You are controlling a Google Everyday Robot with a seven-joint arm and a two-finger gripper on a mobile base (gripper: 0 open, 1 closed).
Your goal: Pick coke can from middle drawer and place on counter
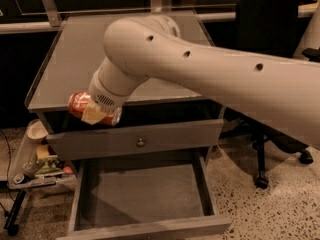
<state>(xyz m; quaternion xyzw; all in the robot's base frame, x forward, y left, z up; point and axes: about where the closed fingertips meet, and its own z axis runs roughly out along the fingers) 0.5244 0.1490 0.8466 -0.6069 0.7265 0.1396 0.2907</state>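
My gripper [96, 112] is shut on the coke can [77, 103], a red can held on its side. It hangs just in front of the counter's front edge, near the left corner and about level with the top. The counter [70, 59] is a flat grey top stretching behind the can. The middle drawer [145, 189] stands pulled open below, its grey floor bare. My white arm crosses the frame from the right and hides part of the counter's far right.
A shut drawer front with a round knob [141, 142] lies between the counter and the open drawer. A low cart with clutter [35, 159] stands at the left. A black office chair [265, 29] stands to the right on speckled floor.
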